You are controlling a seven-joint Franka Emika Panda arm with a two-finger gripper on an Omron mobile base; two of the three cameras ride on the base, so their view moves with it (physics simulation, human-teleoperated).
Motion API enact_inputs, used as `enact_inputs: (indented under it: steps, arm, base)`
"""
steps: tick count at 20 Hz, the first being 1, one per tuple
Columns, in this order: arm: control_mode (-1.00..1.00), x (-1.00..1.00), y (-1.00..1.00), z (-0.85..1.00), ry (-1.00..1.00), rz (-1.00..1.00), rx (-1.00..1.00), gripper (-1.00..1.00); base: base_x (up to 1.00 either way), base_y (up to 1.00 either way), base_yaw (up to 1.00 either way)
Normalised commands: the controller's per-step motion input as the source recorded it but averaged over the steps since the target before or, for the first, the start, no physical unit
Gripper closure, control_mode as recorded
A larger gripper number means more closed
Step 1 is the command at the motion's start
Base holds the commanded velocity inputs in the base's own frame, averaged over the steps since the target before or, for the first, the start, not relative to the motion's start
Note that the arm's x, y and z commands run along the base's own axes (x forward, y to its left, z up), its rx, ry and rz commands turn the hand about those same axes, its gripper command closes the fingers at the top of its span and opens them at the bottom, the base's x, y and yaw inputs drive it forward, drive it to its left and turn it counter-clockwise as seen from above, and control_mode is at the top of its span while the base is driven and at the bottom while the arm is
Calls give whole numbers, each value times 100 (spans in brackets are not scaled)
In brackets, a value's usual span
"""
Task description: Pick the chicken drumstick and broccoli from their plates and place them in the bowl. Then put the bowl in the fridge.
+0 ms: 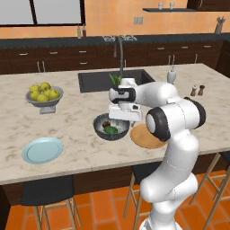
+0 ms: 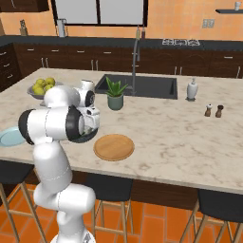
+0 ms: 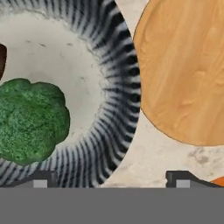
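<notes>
The dark grey ribbed bowl (image 1: pixel 99 127) stands on the island with the broccoli (image 1: pixel 110 130) and the reddish-brown chicken drumstick (image 1: pixel 106 123) inside it. My gripper (image 1: pixel 119 121) hangs straight down over the bowl's right rim, open. In the hand view the ribbed rim (image 3: pixel 120 92) runs between my two spread fingertips (image 3: pixel 40 180), with the gripper (image 3: pixel 111 180) astride it. The broccoli (image 3: pixel 33 120) fills the lower left of that view, and the drumstick (image 3: pixel 1 59) just shows at the left edge. The wood-coloured plate (image 1: pixel 146 138) lies bare right beside the bowl, and the pale blue plate (image 1: pixel 42 150) lies bare to the left.
A footed bowl of yellow-green fruit (image 1: pixel 44 95) stands at the back left. The sink (image 1: pixel 96 81) with its faucet and a potted plant (image 2: pixel 115 95) lie behind the bowl. A soap dispenser (image 2: pixel 191 89) and salt and pepper shakers (image 2: pixel 213 110) stand to the right. Stools line the near edge.
</notes>
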Motion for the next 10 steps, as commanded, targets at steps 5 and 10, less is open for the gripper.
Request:
enact_inputs:
  steps: [5, 10]
  arm:
    - [-100, 21, -4, -26, -5, -21, 0, -100]
    - [-100, 5, -12, -18, 0, -12, 0, -100]
  base:
    - [0, 0, 0]
    - [0, 0, 0]
